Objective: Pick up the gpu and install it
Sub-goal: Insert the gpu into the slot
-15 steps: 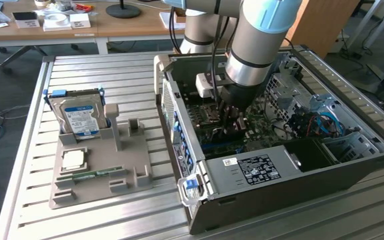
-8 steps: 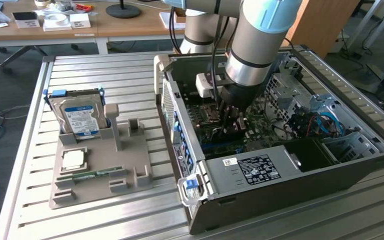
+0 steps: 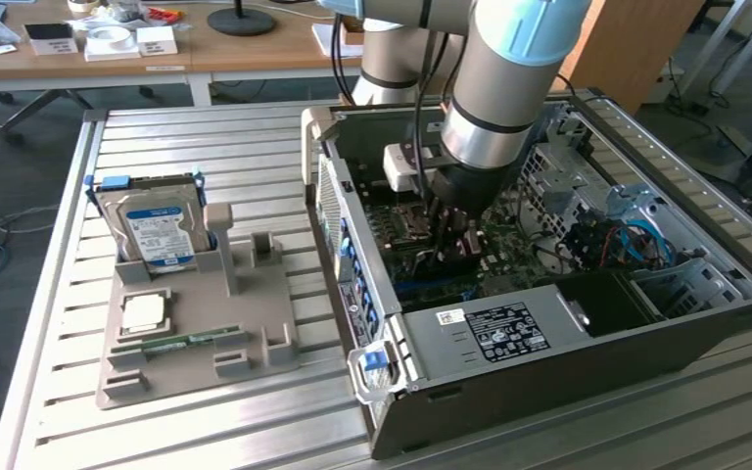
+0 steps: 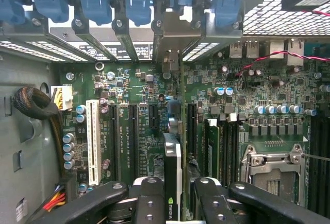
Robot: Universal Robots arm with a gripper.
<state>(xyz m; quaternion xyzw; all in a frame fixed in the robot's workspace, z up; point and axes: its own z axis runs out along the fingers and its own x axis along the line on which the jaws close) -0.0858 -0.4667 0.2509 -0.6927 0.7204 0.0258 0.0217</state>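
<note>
- The gripper [image 4: 174,195] reaches down inside the open computer case [image 3: 586,377], which sits at the exterior view's right on a slatted metal table [image 3: 219,147].
- Its fingers [image 4: 149,201] pinch the gpu [image 4: 172,180] – a thin card standing on edge, upright over the green motherboard [image 4: 134,131], in line with a slot near the white slot [image 4: 93,141].
- At the exterior view's left, a grey tray [image 3: 200,367] holds a silver hard drive [image 3: 154,225], a processor chip [image 3: 142,313] and a green memory stick [image 3: 180,344].

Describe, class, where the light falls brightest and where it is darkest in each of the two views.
Exterior view: daylight glares off the slatted metal table, while the computer case interior is shadowed under the arm. Wrist view: perforated vents glow white, the motherboard is evenly lit, and the gripper holding the gpu is dark.
</note>
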